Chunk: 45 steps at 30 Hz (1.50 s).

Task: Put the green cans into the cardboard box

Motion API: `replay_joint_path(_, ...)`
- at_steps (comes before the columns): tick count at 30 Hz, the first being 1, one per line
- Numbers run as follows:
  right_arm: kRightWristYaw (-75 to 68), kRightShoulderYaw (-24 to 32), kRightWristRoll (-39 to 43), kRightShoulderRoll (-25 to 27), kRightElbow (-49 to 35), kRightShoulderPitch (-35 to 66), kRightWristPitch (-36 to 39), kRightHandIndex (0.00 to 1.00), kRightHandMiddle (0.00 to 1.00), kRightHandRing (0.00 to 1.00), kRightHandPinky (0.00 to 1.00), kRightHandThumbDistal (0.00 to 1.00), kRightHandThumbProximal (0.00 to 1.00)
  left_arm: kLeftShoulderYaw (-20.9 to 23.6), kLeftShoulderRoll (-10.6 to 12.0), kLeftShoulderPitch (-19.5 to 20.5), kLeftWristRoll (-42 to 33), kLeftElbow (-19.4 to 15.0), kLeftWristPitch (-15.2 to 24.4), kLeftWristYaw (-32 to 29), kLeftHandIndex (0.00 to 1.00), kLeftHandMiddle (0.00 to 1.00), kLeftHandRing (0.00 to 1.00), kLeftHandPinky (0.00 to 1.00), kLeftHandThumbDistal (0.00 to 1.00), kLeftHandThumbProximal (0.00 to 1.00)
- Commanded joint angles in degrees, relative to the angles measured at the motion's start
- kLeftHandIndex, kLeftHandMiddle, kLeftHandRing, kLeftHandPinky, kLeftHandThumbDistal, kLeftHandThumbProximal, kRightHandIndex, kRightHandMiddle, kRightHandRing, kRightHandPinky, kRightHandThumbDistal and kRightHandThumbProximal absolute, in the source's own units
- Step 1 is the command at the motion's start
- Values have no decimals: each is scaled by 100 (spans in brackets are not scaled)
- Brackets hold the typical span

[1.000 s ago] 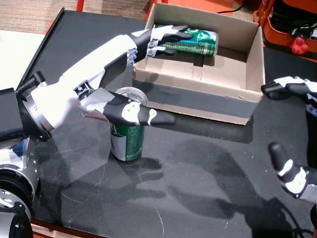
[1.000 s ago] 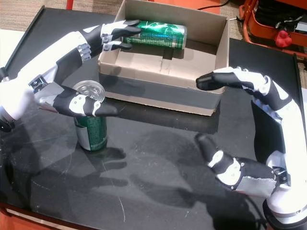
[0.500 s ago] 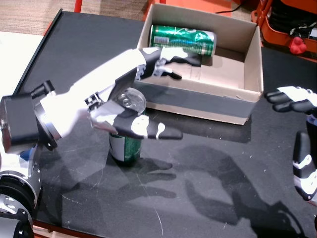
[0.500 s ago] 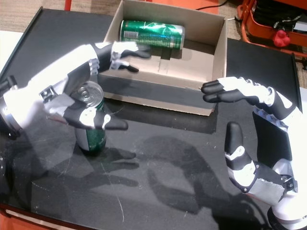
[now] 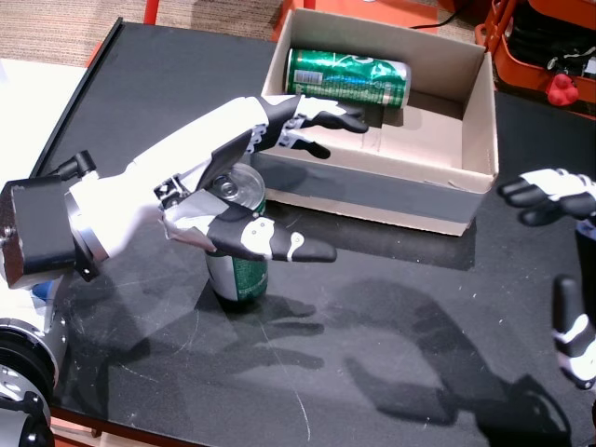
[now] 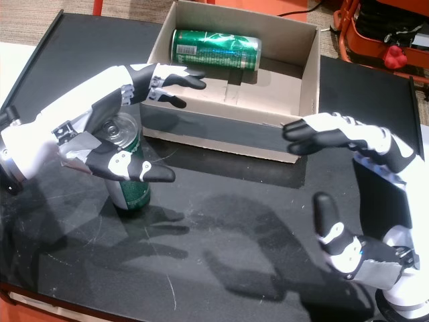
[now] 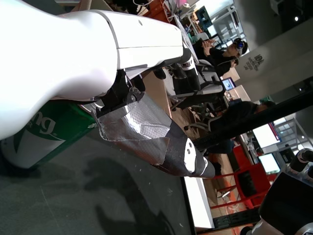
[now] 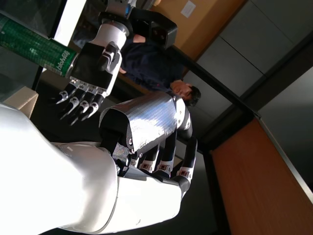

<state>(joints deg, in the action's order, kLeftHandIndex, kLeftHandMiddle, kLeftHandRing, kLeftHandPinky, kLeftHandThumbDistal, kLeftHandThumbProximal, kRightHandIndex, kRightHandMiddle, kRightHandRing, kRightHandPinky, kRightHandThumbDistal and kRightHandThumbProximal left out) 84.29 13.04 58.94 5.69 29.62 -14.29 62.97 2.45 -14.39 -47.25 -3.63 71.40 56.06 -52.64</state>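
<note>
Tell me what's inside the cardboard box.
One green can lies on its side against the box's far wall. The rest of the floor looks bare, though the near wall hides a strip.

Lab-like office: monitors, seated people

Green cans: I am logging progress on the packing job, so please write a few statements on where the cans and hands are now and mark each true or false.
1. One green can lies on its side inside the cardboard box. True.
2. The second green can lies tipped over on the table. False: it stands upright on the black table, outside the box.
3. The left hand is closed around the can in the box. False: it is open above the upright can, its fingers spread over the box's near wall.
4. The right hand holds nothing. True.
5. The box holds two cans. False: only one is inside.
</note>
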Motion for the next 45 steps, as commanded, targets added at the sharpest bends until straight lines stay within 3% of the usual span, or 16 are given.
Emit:
replay_joint_path(1,306,266,103,-85,108,-132,-183,62,59,59,71,53,77,-108,-49,162,252,153,-125,14,78,92,92,80,100,32)
replay_joint_path(7,498,638,-142,-338,110,-146,-435,63,58,58,67,46,63,-101,-129,119,289,147,-91,243,80,93,92,79,100,31)
replay_joint_path(9,429,714,-324,-372,158,-119,-380,59,58,58,67,52,60,-108,-168,109,294,154,-115,275,79,93,92,79,100,31)
replay_joint_path(10,303,726,-469,-385,166,-76,-367,57,57,58,66,57,61,-122,-195,102,317,156,-126,315,79,93,92,79,100,32)
replay_joint_path(14,35,731,-778,-502,98,-3,-311,57,57,59,66,49,76,-56,-256,15,285,174,-163,379,80,93,93,80,100,30)
replay_joint_path(20,317,851,-715,-598,484,-198,-240,59,59,62,73,46,73,815,-215,-1007,-597,-43,134,411,88,94,94,87,100,32)
replay_joint_path(23,465,888,-706,-659,644,-342,-219,58,60,62,73,48,79,1364,-63,-1644,-1411,-530,383,393,89,96,96,93,100,37)
replay_joint_path(25,494,926,-716,-737,737,-409,-145,57,59,62,72,43,76,1643,158,-1961,-2185,-1108,594,114,93,99,99,100,77,34)
replay_joint_path(27,312,899,-904,-776,747,-369,-59,56,59,61,70,35,71,1744,331,-2163,-2825,-1938,672,37,94,100,100,100,81,49)
replay_joint_path(29,259,902,-945,-820,754,-365,20,56,58,60,69,33,69,1731,372,-2223,-3405,-2660,393,-295,96,100,100,100,80,43)
replay_joint_path(30,265,908,-933,-838,753,-368,35,57,58,60,69,30,70,1705,375,-2198,-3624,-2951,246,-480,96,100,100,100,82,41)
replay_joint_path(34,280,853,-923,-821,653,-405,-135,56,58,61,70,51,77,1483,657,-1644,-4003,-4070,-129,-662,93,98,100,92,100,24)
replay_joint_path(37,281,849,-895,-866,585,-430,-122,53,56,61,70,47,76,1430,504,-1435,-3663,-3892,518,-1124,89,100,100,100,100,24)
replay_joint_path(39,253,869,-888,-856,542,-388,-127,54,57,61,71,55,77,1205,437,-1082,-3041,-3983,702,-1013,90,99,98,99,100,0)
replay_joint_path(42,154,862,-958,-801,486,-314,-206,56,59,61,70,65,71,705,251,-606,-2365,-4036,690,-1072,91,96,96,90,100,0)
replay_joint_path(45,-28,828,-1102,-792,460,-267,-203,56,58,61,70,68,71,257,-147,26,-1745,-4183,208,-1023,95,100,100,87,100,0)
